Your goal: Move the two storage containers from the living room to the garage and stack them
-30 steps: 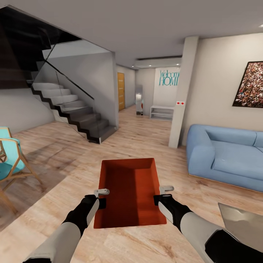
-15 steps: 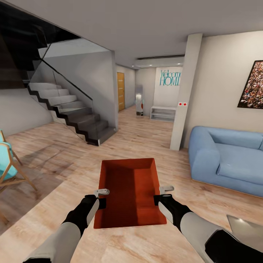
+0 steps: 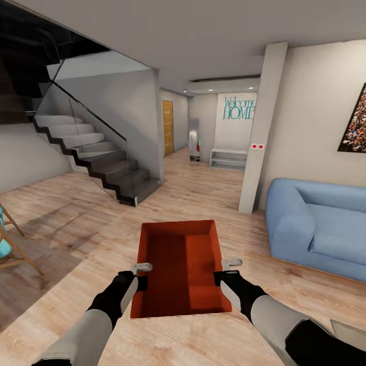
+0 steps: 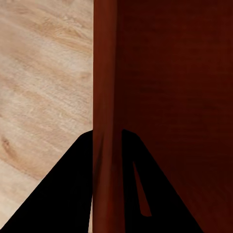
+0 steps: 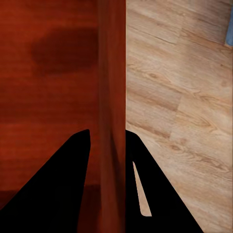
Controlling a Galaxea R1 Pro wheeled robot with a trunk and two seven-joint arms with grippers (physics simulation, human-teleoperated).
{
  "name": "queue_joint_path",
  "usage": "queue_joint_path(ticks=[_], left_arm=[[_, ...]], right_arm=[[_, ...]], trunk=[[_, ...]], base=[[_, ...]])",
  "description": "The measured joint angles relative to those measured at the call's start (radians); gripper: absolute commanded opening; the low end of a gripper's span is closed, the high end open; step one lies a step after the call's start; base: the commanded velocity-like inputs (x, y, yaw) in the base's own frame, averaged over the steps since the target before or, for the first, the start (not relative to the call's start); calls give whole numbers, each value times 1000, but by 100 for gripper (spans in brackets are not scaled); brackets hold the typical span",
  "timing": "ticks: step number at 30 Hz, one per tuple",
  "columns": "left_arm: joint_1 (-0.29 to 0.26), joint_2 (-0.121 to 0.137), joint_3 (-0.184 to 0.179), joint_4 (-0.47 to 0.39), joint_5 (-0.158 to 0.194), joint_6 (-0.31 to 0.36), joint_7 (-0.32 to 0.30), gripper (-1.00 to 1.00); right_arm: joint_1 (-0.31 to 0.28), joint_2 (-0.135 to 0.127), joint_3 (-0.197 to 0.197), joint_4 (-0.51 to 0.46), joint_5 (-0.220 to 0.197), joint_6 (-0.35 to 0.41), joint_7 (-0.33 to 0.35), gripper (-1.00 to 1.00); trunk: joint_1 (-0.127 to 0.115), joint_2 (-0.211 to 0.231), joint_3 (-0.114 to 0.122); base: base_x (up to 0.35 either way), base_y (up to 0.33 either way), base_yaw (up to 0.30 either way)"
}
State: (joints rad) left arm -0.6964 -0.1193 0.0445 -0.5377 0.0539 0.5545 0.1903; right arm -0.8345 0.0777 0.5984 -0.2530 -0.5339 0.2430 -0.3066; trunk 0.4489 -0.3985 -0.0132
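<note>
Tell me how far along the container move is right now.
Early stage. Done: one storage container is picked up, with the left gripper and right gripper each clamped on a side wall. In hand: it is being carried over the living room's wood plank floor, with the staircase and blue sofa ahead. Left: reach the garage, set it down, then bring and stack the second container.

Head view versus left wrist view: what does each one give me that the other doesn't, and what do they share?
Head view alone: the staircase, blue sofa, orange-brown door, and the right gripper on the container's right wall.

Left wrist view alone: the dark fingers straddling the container's wall, one outside, one inside.

Both: the red-orange container, the left gripper and the wood plank floor.
</note>
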Motion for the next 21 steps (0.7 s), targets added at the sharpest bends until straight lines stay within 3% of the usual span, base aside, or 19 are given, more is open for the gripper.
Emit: queue_joint_path(ticks=[21], left_arm=[[0, 2, -2, 0, 5, -1, 0, -100]], right_arm=[[0, 1, -2, 0, 4, 1, 0, -100]], trunk=[[0, 0, 0]], base=[[323, 0, 0]])
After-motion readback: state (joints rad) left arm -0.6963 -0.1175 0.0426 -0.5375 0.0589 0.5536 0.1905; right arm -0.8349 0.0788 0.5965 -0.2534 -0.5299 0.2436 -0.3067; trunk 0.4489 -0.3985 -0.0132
